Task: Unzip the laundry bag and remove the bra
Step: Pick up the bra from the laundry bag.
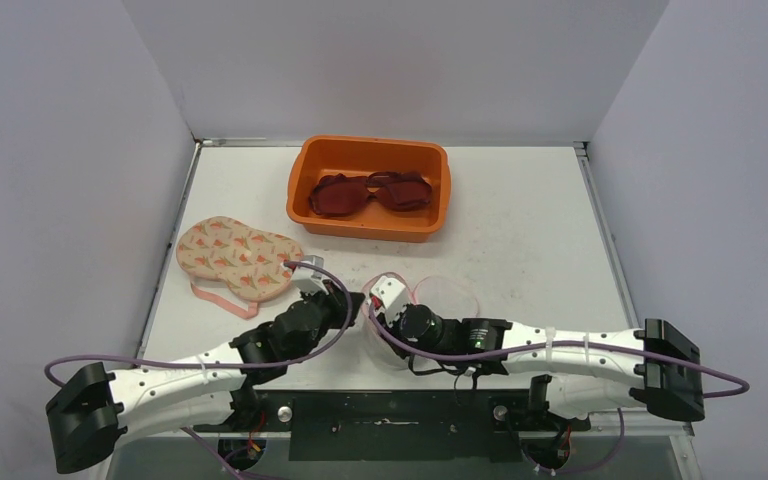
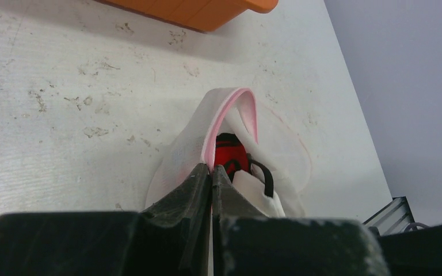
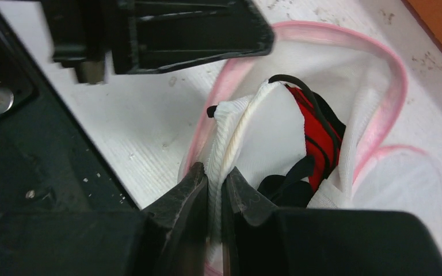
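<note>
Left gripper (image 2: 212, 170) pins the laundry bag (image 2: 185, 142) rim; right gripper (image 3: 216, 172), clamped on the bra (image 3: 265, 132), should pull out steadily.

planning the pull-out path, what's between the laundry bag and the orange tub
Only bare, scuffed table lies between the laundry bag and the orange tub; the top view and the left wrist view both show it.

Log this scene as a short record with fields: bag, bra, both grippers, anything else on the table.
laundry bag: white mesh, pink trim, mouth open
bra: white, red and black, at the bag's mouth
left gripper: shut on the bag's pink rim
right gripper: shut on the bra's white fabric
orange bin: far side, holds a dark red bra
carrot-print pouch: left of the bag
</note>
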Robot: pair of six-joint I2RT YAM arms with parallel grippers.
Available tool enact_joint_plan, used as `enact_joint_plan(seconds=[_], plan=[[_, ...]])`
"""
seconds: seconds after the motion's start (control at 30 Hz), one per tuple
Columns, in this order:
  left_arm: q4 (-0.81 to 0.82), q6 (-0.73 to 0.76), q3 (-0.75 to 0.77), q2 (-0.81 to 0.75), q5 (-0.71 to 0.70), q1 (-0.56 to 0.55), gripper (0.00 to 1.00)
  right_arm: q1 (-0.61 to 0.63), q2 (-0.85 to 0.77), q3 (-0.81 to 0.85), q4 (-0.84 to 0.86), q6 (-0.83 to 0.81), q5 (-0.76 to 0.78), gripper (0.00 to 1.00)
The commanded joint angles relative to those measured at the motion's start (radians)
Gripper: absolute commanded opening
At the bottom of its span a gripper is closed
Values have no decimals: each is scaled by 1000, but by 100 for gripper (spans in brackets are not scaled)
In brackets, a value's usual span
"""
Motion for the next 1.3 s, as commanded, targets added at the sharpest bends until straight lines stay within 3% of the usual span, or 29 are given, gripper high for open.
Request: enact_joint_plan(seconds=[0.0, 0.33, 0.6, 0.8, 1.03, 1.27], plan=[[20, 41, 63, 33, -10, 16, 0, 28, -73, -20, 73, -82, -92, 5], [73, 8, -26, 13, 11, 15, 0, 28, -330, -148, 288, -25, 100, 5], [154, 18, -59, -50, 27, 16, 0, 26, -365, -212, 380, 37, 284, 5], [313, 102, -58, -85, 23, 16, 0, 25, -382, -200, 474, -10, 305, 5], [411, 259, 44, -28, -7, 17, 0, 15, -322, -70, 442, -130, 314, 5], [305, 110, -73, 5, -93, 17, 0, 4, -287, -65, 299, -75, 300, 5]])
